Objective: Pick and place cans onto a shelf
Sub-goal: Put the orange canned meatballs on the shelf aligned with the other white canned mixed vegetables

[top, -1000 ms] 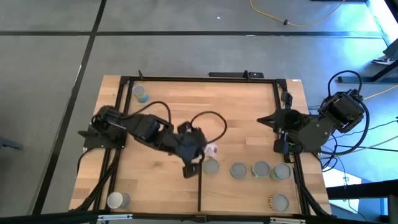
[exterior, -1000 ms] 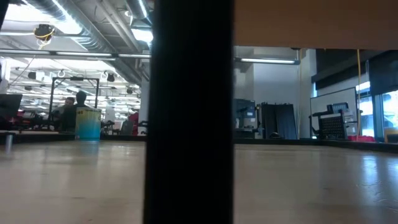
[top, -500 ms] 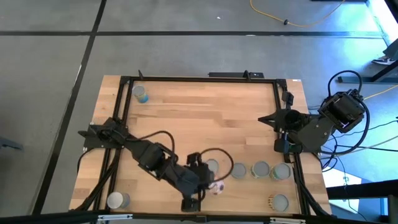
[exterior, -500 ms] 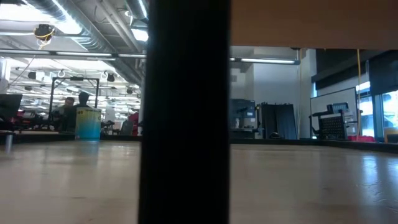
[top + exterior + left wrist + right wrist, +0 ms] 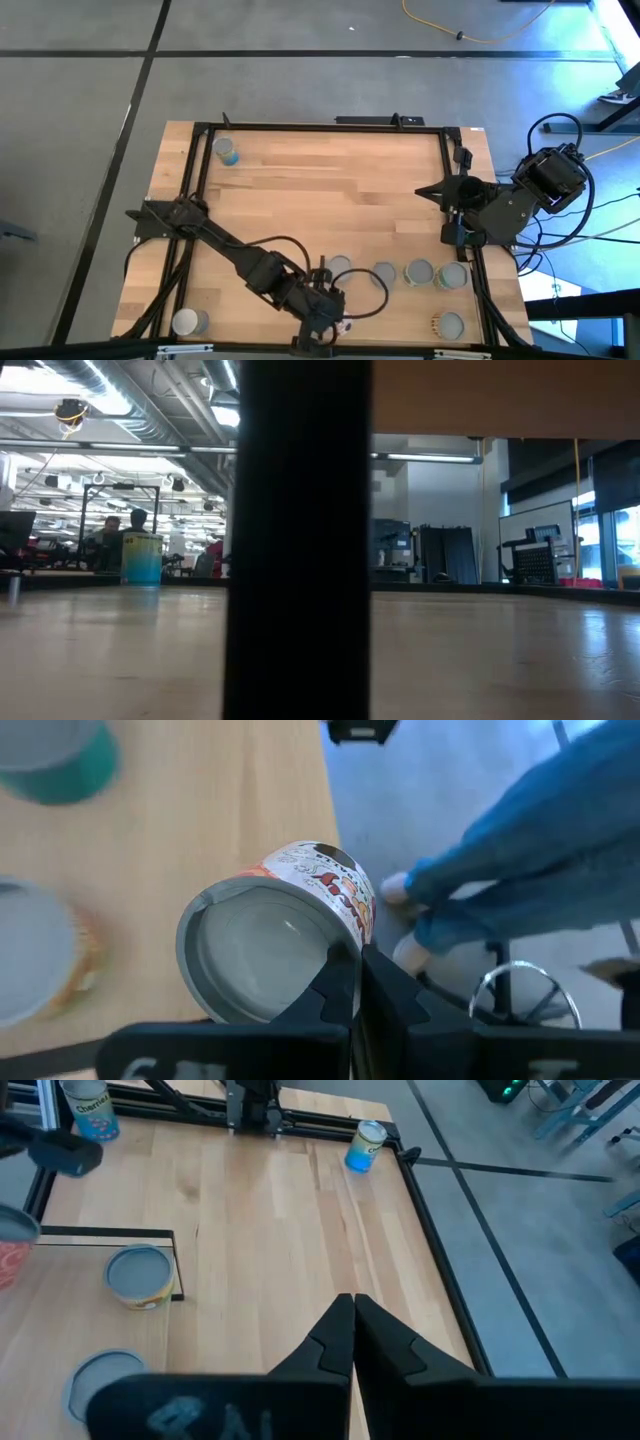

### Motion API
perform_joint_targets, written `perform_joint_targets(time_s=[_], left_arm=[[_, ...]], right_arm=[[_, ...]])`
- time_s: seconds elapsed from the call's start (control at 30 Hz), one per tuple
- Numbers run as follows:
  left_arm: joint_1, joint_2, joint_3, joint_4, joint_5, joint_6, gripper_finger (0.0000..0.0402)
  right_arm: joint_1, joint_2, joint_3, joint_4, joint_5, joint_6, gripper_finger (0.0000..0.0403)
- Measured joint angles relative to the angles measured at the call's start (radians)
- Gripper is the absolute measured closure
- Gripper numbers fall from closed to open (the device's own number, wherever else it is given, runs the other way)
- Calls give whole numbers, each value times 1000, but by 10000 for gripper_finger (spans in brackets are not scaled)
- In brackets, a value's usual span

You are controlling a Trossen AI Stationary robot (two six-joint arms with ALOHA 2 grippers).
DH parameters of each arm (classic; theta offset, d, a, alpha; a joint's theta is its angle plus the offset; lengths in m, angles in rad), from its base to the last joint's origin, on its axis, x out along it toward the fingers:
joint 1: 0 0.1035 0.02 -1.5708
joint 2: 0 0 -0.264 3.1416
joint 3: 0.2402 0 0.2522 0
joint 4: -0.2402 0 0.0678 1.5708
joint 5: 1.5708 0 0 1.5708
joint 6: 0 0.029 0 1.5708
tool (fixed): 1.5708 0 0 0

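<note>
I see the white-and-red can in my left hand, whose fingers are pressed shut, the can held tipped by its rim between them at the near edge of the shelf. Past that can stand four more cans in a row on the shelf. My right hand, closed on nothing, waits over the worktop's right edge.
</note>
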Motion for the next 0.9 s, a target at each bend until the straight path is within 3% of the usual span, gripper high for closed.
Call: perform_joint_targets(time_s=[0.63,0.9], left_arm=[[16,14,0,-55,5,23,401],[18,14,0,-56,6,16,380]], right_arm=[[0,0,0,-2,0,2,393],[0,0,0,-7,0,3,393]])
